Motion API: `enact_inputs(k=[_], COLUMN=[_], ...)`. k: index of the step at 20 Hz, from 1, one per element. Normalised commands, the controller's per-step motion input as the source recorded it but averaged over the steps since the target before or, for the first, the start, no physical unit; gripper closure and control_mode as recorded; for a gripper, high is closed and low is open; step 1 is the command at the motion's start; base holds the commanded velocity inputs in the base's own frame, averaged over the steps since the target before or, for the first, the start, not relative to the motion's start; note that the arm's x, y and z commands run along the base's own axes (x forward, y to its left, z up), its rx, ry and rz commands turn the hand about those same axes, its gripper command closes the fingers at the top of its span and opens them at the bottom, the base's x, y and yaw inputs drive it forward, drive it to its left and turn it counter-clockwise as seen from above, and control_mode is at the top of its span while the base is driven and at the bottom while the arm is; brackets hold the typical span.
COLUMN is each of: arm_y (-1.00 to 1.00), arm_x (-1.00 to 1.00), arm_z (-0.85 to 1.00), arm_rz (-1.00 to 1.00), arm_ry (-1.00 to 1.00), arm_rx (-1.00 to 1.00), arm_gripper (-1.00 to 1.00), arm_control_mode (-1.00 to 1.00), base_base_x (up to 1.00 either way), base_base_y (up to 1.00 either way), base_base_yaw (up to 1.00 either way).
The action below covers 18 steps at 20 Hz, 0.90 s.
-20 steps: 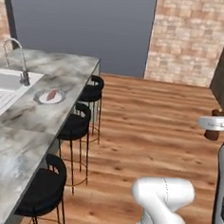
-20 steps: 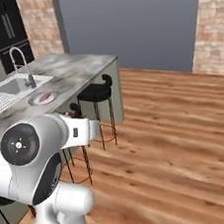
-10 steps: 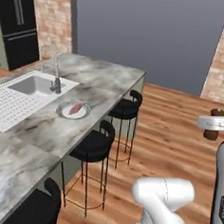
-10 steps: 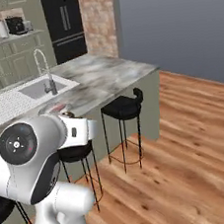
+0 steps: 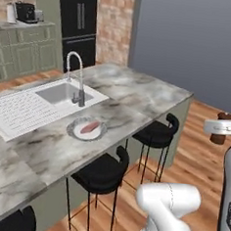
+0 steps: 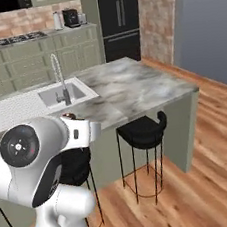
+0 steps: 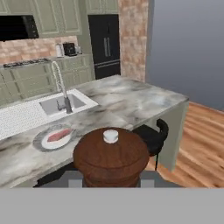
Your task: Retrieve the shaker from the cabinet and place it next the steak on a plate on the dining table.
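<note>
My gripper was closed on the shaker, carried upright at the right, well off the floor and short of the table. I judged the fetching done and the carry under way. The arm sat folded close over the base. Next I needed to get nearer, then reach out and down to the bare spot beside the steak on the plate, near the tap.
</note>
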Motion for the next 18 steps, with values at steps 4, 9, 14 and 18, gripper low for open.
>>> enact_inputs(k=[4,9,14,18], arm_y=[0.00,0.00,0.00,0.00], arm_x=[0.00,0.00,0.00,0.00], arm_z=[0.00,0.00,0.00,0.00], arm_rz=[0.00,0.00,0.00,0.00], arm_ry=[0.00,0.00,0.00,0.00], arm_rx=[0.00,0.00,0.00,0.00], arm_gripper=[1.00,1.00,1.00,1.00], arm_control_mode=[1.00,1.00,1.00,1.00], base_base_x=[0.92,0.94,0.94,0.96], base_base_y=[-0.39,-0.43,-0.47,-0.45], base_base_yaw=[0.54,0.54,0.54,0.54])
